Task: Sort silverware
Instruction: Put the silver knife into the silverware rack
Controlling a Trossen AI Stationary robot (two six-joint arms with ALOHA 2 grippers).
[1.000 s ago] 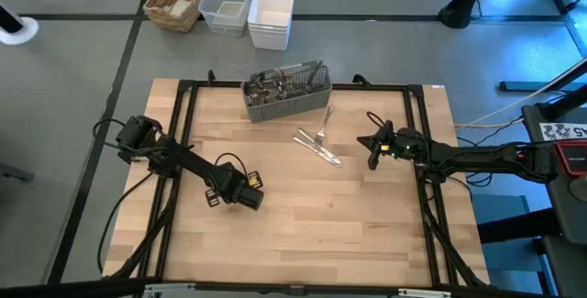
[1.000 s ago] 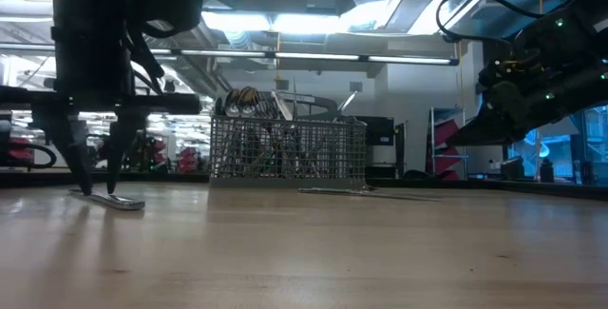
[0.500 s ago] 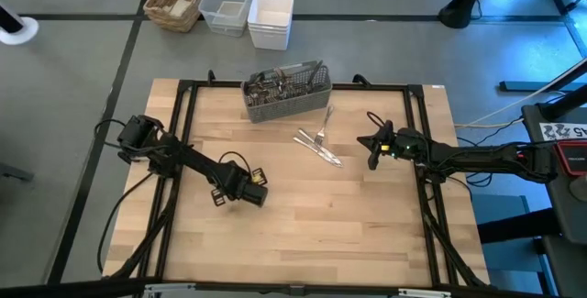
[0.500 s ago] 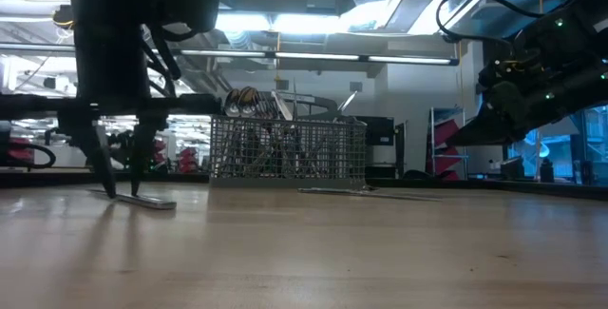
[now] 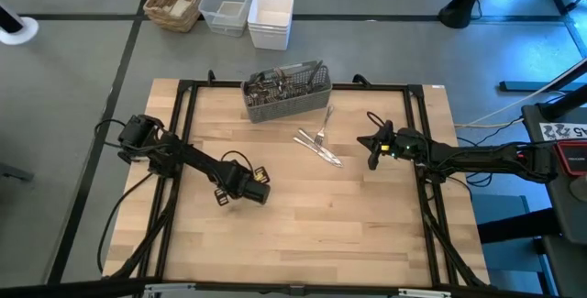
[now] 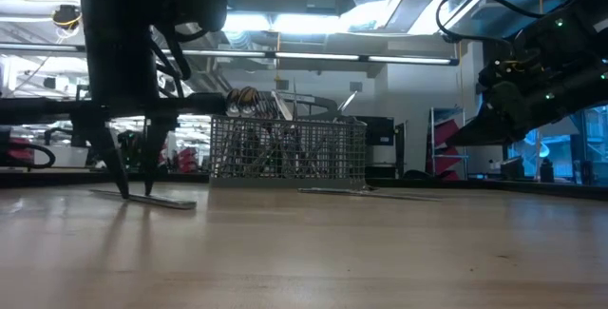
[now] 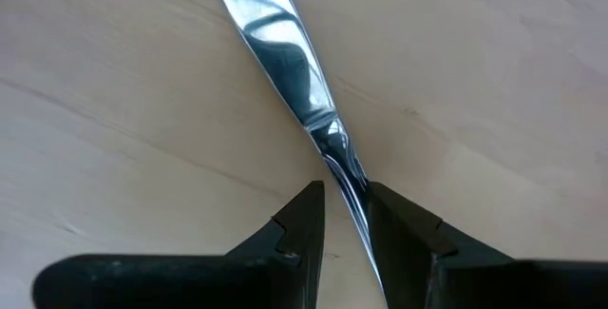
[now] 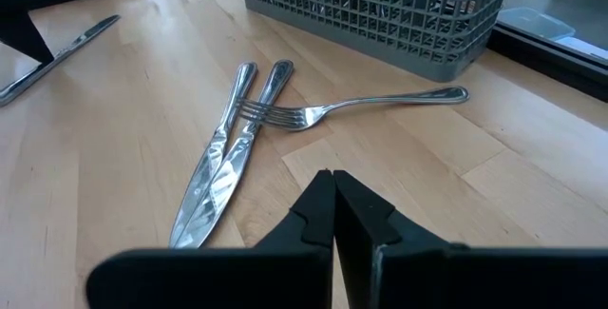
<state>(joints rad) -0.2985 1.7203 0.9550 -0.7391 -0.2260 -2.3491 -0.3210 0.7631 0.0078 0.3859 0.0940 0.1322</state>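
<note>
My left gripper (image 5: 240, 189) stands upright over the table's middle left, fingers pointing down (image 6: 136, 193), part open around a table knife (image 7: 285, 57) that lies flat on the wood (image 6: 169, 201). The right wrist view shows this knife far off (image 8: 59, 57). Two more knives (image 8: 223, 171) and a fork (image 8: 351, 105) lie crossed on the table in front of the grey mesh caddy (image 5: 285, 89), which holds more silverware. My right gripper (image 5: 374, 147) hovers shut (image 8: 332, 204) just right of that small pile, touching nothing. My left gripper straddles the knife at its narrow neck (image 7: 332, 143), where blade meets handle, one fingertip (image 7: 302, 219) on each side. The fingers come from above, pointing down, and lie across the knife. The knife stays flat on the table.
A wicker basket (image 5: 175, 0), a clear bin (image 5: 227, 3) and a white bin (image 5: 271, 16) stand on the floor beyond the table's far edge. Bare wood stretches along the table's near half. The black frame rails (image 5: 183, 115) run along the left and right sides.
My left gripper has moved toward the table's right, staying upright and low. The knife between its fingers has slid along the table with it, still lying flat. My right arm has kept still.
</note>
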